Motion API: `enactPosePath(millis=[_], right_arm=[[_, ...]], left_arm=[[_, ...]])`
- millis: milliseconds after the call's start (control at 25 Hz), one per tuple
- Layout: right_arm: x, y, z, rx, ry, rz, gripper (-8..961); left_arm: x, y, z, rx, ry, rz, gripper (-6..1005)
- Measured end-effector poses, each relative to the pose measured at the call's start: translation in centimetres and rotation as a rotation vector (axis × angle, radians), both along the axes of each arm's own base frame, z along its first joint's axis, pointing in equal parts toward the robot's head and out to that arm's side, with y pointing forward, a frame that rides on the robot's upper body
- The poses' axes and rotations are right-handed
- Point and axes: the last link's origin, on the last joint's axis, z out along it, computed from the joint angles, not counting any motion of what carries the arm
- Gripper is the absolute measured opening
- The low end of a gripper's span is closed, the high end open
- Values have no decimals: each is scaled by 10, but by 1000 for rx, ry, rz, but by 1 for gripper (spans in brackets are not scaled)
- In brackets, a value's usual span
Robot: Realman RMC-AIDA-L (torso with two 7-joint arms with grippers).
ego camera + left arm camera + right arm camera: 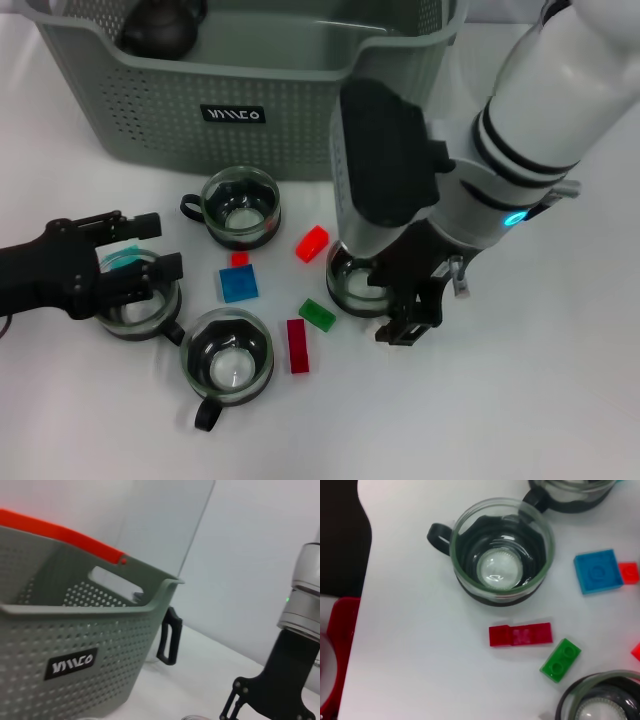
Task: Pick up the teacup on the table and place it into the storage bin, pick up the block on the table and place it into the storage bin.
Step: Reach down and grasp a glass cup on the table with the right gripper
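Teacups sit on our white tabletop: the nearest teacup lies in front, with a long red block and a green block beside it. Our left hand is spread open around another cup. Our right hand is over a third cup; we cannot tell its grip. Farthest stands the storage bin.

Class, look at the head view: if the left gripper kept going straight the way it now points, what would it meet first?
The left gripper points toward the robot's right, its jaws straddling a teacup. Straight on, it would probably meet the right arm first, though height above the table is unclear.
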Motion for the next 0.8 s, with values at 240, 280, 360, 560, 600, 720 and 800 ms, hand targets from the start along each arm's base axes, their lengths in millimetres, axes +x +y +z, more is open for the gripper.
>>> enactPosePath(millis=[240,280,360,560,600,720,800], right_arm=[[-1,1,-7,28,4,28,658],[-1,0,-9,28,0,32,657],[1,-2,-12,22,-13,47,657],[2,-4,-17,24,-14,72,646],[2,-4,-18,27,-11,73,642],[3,-4,-19,30,-4,73,632],[4,-4,-19,30,-5,72,625]], left_arm=[[-3,-4,0,8,-3,19,699],[-3,-4,-1,8,-3,20,699],[-3,-4,-1,8,-2,21,699],[-3,-3,-1,9,-2,23,699],[-3,-3,-2,9,-2,23,699],[-4,-2,-2,13,2,29,699],[-5,-2,-2,15,5,33,699]])
